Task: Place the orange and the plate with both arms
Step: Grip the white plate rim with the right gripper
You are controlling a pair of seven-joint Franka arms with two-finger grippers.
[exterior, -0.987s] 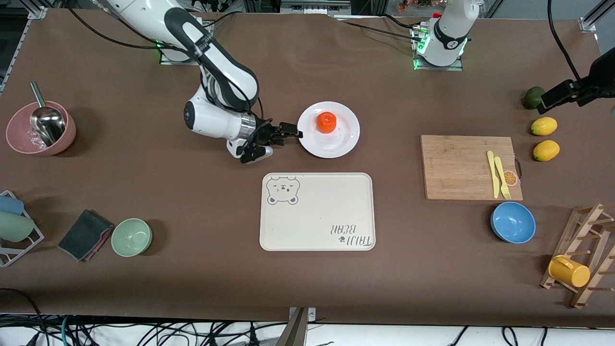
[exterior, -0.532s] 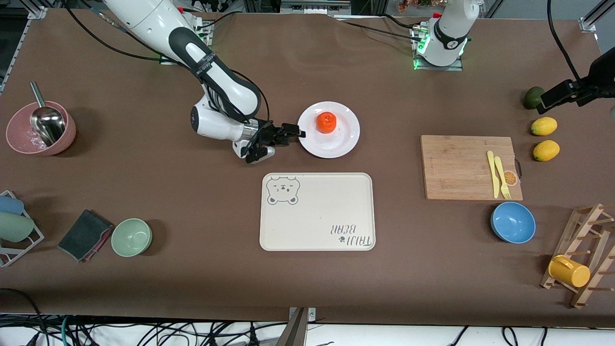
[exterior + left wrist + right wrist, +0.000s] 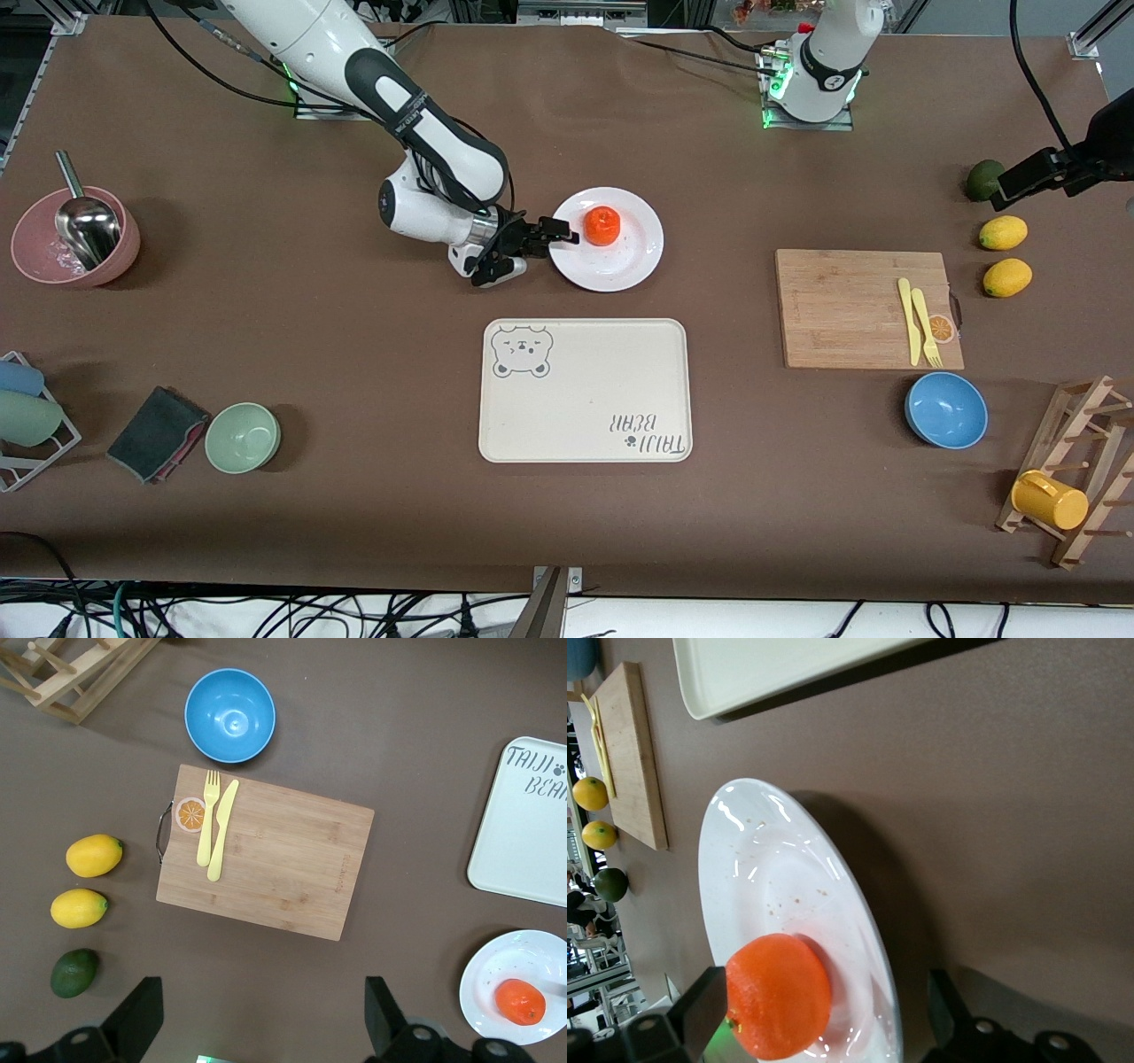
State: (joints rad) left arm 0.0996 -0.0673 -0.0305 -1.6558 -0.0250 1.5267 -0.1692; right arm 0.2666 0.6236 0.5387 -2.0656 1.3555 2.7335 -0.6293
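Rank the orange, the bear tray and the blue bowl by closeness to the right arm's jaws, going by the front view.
Right gripper sits at the plate's rim.
1. Orange, on the plate beside it.
2. Bear tray, nearer the camera.
3. Blue bowl, toward the left arm's end.

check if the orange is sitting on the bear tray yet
No, the orange rests on the white plate, while the bear tray lies nearer the front camera.

orange on white plate, mid-table
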